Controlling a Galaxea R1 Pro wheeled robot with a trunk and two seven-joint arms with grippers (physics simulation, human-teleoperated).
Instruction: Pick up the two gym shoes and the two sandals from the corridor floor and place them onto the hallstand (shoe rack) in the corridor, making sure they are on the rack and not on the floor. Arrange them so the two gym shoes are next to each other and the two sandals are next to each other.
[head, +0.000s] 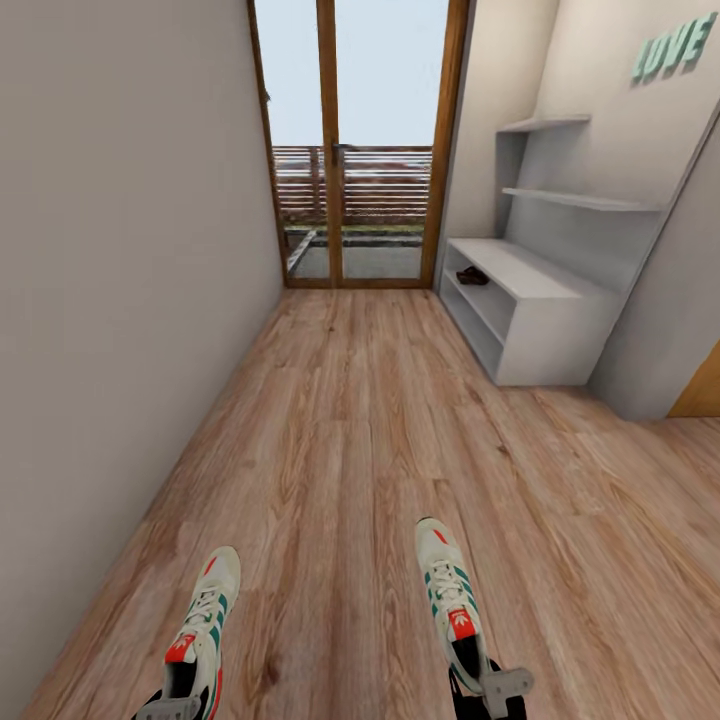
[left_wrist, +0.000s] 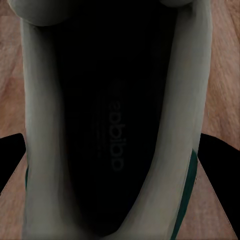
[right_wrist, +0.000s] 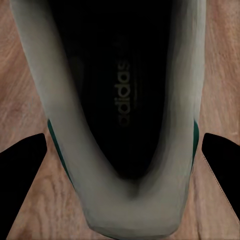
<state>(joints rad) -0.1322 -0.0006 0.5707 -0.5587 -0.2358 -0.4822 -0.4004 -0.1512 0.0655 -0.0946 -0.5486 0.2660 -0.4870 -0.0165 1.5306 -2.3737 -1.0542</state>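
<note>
Each gripper is clenched on one gym shoe: the left gripper (head: 168, 708) grasps the left gym shoe (head: 203, 625), the right gripper (head: 490, 690) the right gym shoe (head: 447, 598), both carried above the corridor floor (head: 340, 450). Ahead, the hallstand (head: 530, 300) already holds something dark, likely a sandal (head: 472, 276), on its upper tier near the door-side end. Both sneakers remain to be shelved.

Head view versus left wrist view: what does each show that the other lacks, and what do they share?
Head view alone: the shoe rack with a dark sandal on its upper tier, the glass door, mint letters, and the right end effector holding the right sneaker by the heel.

Left wrist view alone: the dark inside of the left sneaker with faint insole lettering, and a dark finger on either side of it.

Both: that left sneaker, held at the left end effector, over the wood floor.
</note>
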